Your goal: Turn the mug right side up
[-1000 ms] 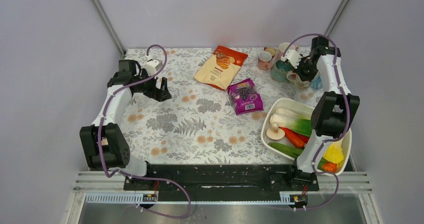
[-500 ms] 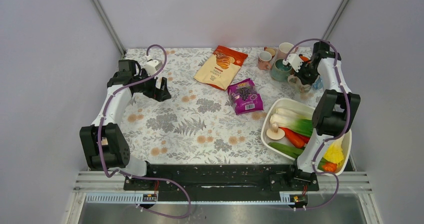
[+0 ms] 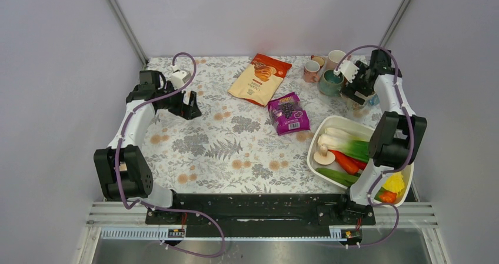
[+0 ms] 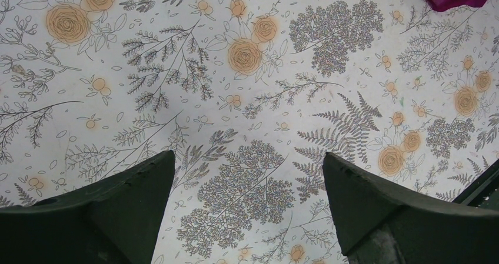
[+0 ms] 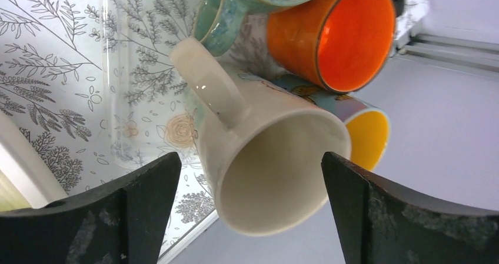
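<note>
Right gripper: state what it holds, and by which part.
Nothing: the right gripper stands open, with the cream mug unclamped between its jaws, mouth toward the wrist camera.

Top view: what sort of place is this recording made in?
Probably a lab robot cell staged as a kitchen table: bare grey walls with metal posts, a floral cloth, and mugs, snack bags and a vegetable tray.
</note>
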